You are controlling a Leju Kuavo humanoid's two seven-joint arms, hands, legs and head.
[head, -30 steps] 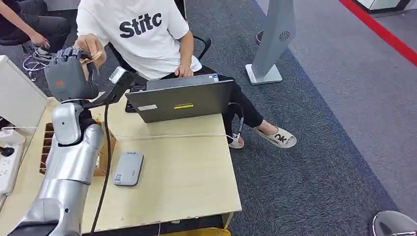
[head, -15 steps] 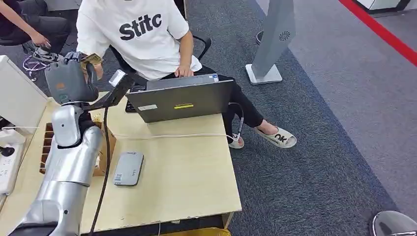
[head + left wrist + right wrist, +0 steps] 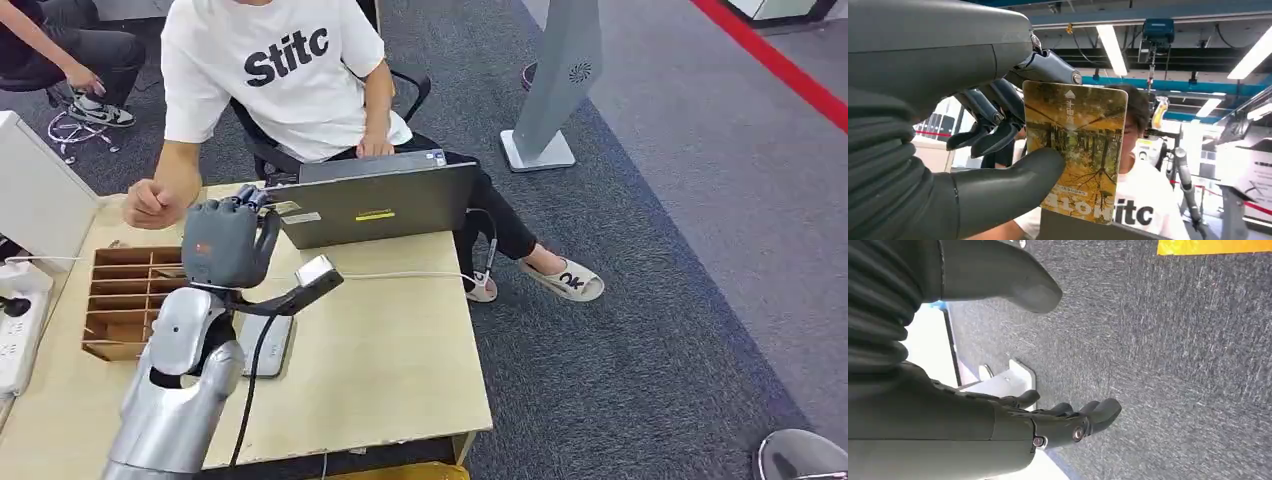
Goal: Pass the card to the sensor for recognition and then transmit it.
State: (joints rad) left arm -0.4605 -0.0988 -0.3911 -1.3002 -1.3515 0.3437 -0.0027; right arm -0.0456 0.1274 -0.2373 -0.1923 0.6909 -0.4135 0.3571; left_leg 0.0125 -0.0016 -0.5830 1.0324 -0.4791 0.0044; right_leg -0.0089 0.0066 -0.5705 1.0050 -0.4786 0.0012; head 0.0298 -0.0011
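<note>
Head camera looks down on the table [image 3: 400,350]; left wrist faces up at the seated person [image 3: 1135,210]; right wrist faces carpet [image 3: 1173,365]

The card [image 3: 1075,155] is showing a glossy printed face — smooth, like plastic — pinched by the left hand [image 3: 998,125] in matt grey, its ribbed cover looking rubbery. The arm [image 3: 175,400] is gleaming as brushed silver metal. The table [image 3: 390,350] is looking like pale, smooth wood — the carpet [image 3: 680,250] rough and woven.
</note>
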